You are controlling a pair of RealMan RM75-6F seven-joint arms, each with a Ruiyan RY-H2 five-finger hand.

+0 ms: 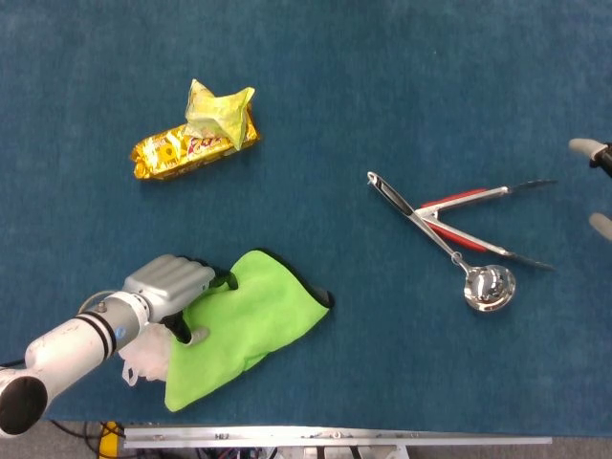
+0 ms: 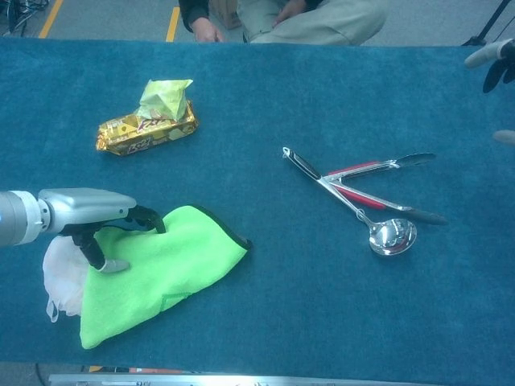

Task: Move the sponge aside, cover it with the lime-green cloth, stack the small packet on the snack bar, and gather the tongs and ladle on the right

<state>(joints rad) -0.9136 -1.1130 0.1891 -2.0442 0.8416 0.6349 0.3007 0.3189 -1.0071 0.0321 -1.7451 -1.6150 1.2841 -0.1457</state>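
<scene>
My left hand (image 1: pixel 167 287) (image 2: pixel 88 209) rests open on the left part of the lime-green cloth (image 1: pixel 249 330) (image 2: pixel 161 265), thumb pressed on top of it. The cloth lies near the table's front edge and partly covers the white sponge (image 1: pixel 143 359) (image 2: pixel 60 277), whose left side sticks out. At the back left the small yellow-green packet (image 1: pixel 218 110) (image 2: pixel 165 96) sits on the golden snack bar (image 1: pixel 172 153) (image 2: pixel 137 133). The red-handled tongs (image 1: pixel 459 201) (image 2: pixel 362 169) and the steel ladle (image 1: pixel 488 287) (image 2: pixel 392 235) lie crossed at the right. My right hand (image 1: pixel 602 158) (image 2: pixel 495 60) hovers at the far right edge, fingers apart, holding nothing.
The blue cloth-covered table (image 1: pixel 344 96) ends at a metal rail (image 1: pixel 335 438) just in front of the cloth. A seated person (image 2: pixel 306 16) is at the far side in the chest view.
</scene>
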